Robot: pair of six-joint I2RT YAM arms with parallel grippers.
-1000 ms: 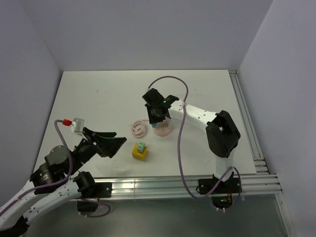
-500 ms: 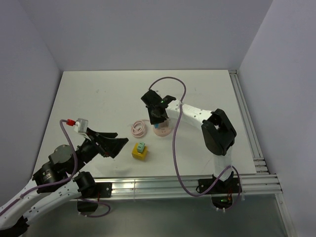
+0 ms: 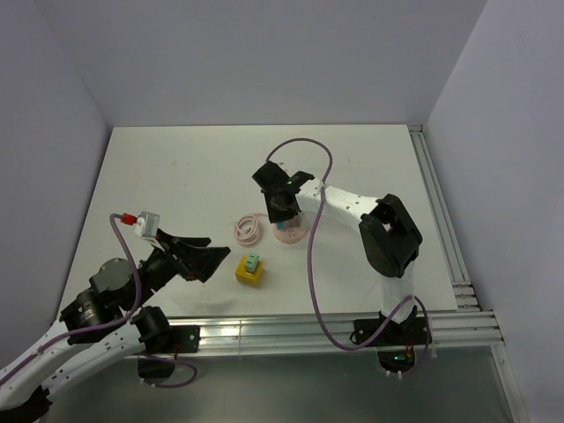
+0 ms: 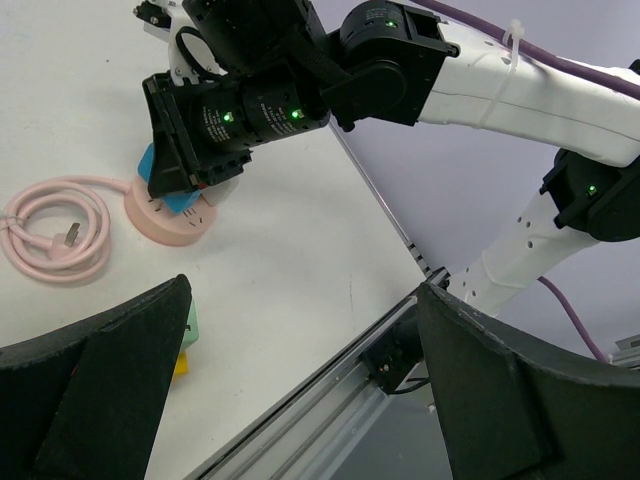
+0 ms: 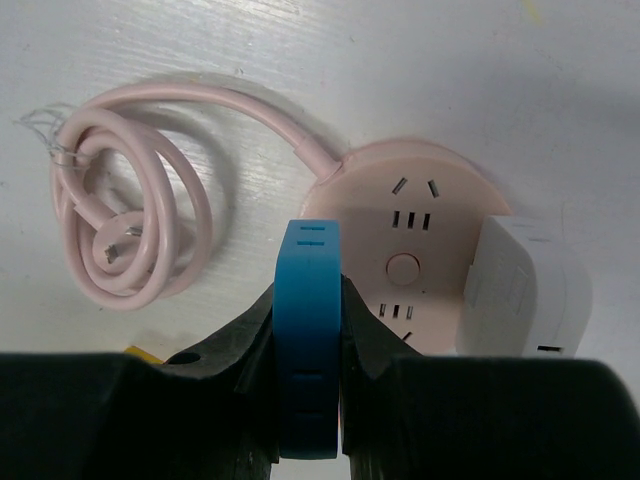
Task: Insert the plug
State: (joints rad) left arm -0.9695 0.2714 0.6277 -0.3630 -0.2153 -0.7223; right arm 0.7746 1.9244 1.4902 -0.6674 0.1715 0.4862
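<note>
One white adapter occupies the pink socket; right claw pinches blue plug.

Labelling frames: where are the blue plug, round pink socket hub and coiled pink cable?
Blue plastic plug (image 5: 308,330): right wrist view, narrow face.
Round pink socket hub (image 5: 440,215): right wrist view, bare face.
Coiled pink cable (image 5: 197,215): right wrist view, outer loop.
</note>
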